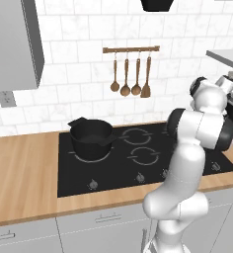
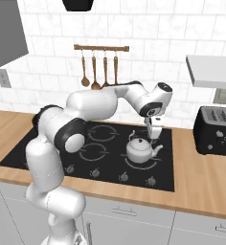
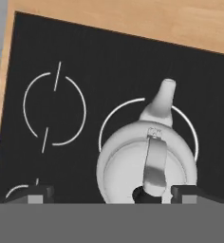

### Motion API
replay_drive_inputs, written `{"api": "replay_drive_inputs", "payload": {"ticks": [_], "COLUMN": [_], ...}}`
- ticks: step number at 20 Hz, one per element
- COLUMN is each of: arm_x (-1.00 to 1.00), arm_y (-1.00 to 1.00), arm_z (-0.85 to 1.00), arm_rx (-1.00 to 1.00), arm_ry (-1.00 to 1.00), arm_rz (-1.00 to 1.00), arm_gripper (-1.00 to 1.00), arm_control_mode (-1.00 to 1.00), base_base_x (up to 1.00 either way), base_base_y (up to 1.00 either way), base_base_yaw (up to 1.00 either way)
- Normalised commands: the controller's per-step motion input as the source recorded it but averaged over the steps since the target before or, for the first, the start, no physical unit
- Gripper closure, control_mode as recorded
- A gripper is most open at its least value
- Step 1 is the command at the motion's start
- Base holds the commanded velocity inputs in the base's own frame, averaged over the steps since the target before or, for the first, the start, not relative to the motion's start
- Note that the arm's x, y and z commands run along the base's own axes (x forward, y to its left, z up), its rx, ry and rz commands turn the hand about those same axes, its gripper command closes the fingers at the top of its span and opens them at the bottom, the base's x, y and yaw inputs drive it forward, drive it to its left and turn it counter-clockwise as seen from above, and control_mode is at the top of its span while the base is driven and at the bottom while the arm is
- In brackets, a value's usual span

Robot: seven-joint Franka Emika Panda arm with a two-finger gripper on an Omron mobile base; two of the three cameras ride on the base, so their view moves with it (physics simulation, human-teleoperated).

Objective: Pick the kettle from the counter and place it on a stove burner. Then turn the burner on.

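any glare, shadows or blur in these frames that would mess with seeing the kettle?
Hand view: the kettle is soft-edged and low-res, with a pale sheen on its handle; the gripper sits at the bottom edge. Right base view: kettle evenly lit, sharp enough, faint shadow on the stove. Left base view: flat light, slight pixelation.

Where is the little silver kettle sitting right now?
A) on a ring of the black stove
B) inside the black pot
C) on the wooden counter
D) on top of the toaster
A: the kettle rests inside a white burner ring on the stove, with the gripper just above it.
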Motion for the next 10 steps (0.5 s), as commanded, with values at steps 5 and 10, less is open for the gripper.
{"api": "replay_drive_inputs", "payload": {"ticks": [5, 10], "arm_x": [-0.41, -0.9], "arm_y": [-0.06, -0.32], "arm_z": [0.75, 0.54], "arm_rx": [0.0, -0.01], "arm_ry": [-0.14, -0.12], "arm_rz": [0.0, 0.03], "arm_gripper": [-1.0, -1.0], "arm_control_mode": [-1.0, -1.0], "base_base_x": [0.0, 0.0], "base_base_y": [0.0, 0.0], "base_base_yaw": [0.0, 0.0]}}
